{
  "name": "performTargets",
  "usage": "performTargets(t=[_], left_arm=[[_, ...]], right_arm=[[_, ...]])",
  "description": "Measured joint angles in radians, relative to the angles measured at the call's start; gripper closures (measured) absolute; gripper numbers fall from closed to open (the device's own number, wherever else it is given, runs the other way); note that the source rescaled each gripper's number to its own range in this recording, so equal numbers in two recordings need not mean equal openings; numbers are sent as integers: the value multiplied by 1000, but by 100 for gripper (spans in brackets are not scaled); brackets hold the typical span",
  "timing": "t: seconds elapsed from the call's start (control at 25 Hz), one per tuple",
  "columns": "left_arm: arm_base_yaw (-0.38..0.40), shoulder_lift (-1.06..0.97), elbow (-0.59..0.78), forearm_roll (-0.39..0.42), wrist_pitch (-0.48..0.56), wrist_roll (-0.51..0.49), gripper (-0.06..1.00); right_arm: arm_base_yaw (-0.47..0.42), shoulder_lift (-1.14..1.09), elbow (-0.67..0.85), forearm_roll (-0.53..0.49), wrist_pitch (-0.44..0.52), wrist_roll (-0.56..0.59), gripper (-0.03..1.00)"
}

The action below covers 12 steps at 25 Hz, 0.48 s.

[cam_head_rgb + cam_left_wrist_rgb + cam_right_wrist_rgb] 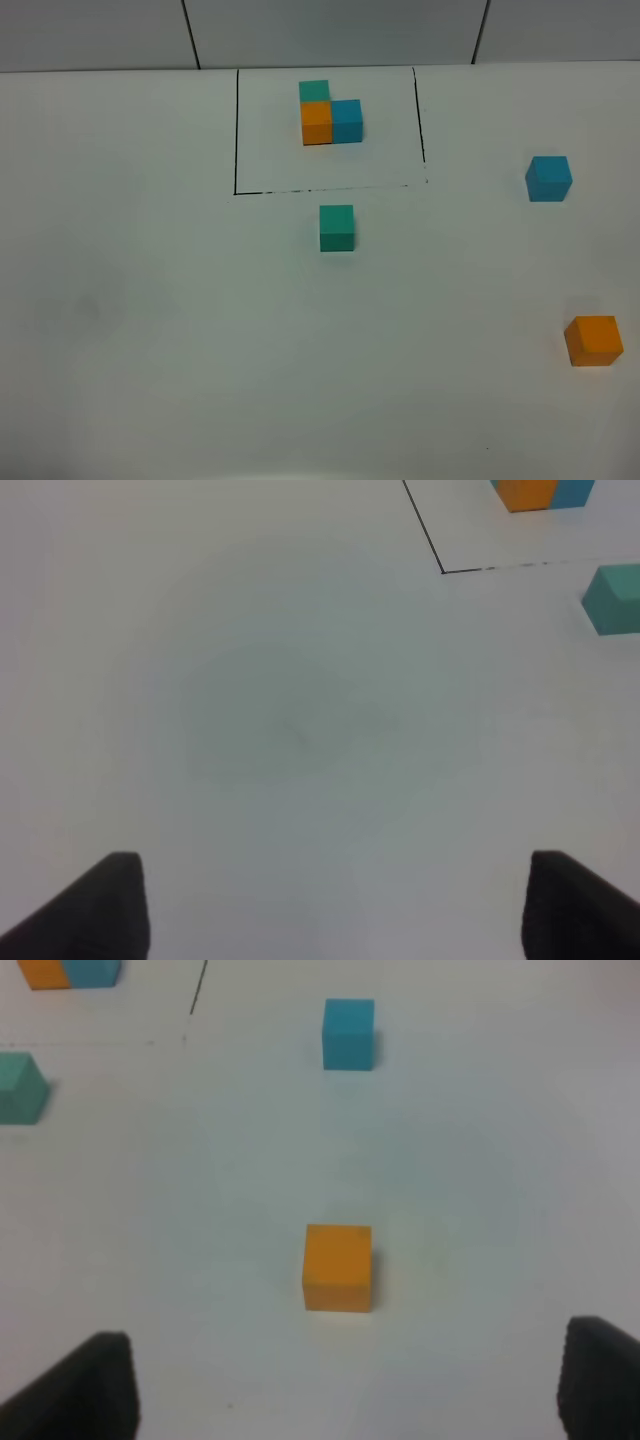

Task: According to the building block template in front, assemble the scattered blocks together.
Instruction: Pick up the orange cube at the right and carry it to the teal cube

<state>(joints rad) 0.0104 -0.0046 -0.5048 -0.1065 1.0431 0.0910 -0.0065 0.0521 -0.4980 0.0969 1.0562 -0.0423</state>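
White counter (150, 330) carries all three loose cubes well apart from one another, so the assembly looks not yet begun. In the high view the template (330, 115) sits at upper centre inside its black frame (237, 130): green at the top, orange just below it, blue joined to the orange's right side. The green cube (337, 228) lies just under the frame's lower line, the blue cube (549, 179) at the right edge, the orange cube (593, 340) at lower right. The left claw (335, 890) is spread wide over bare counter, holding and touching nothing. The right claw (350, 1380) is equally wide and empty, with the orange cube in the middle of its view, ahead of the gap between its fingers. The step in hand is probably the first pick. The next move likely calls for the right claw to come down squarely over the orange cube, close on two flat faces, and carry it toward the green cube.
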Motion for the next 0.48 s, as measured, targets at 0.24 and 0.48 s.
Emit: performTargets(t=[0.24, 0.48], left_arm=[[0, 0, 0, 0, 0, 0, 25], [0, 0, 0, 0, 0, 0, 25]], right_arm=[[0, 0, 0, 0, 0, 0, 23], [0, 0, 0, -1, 0, 0, 23]])
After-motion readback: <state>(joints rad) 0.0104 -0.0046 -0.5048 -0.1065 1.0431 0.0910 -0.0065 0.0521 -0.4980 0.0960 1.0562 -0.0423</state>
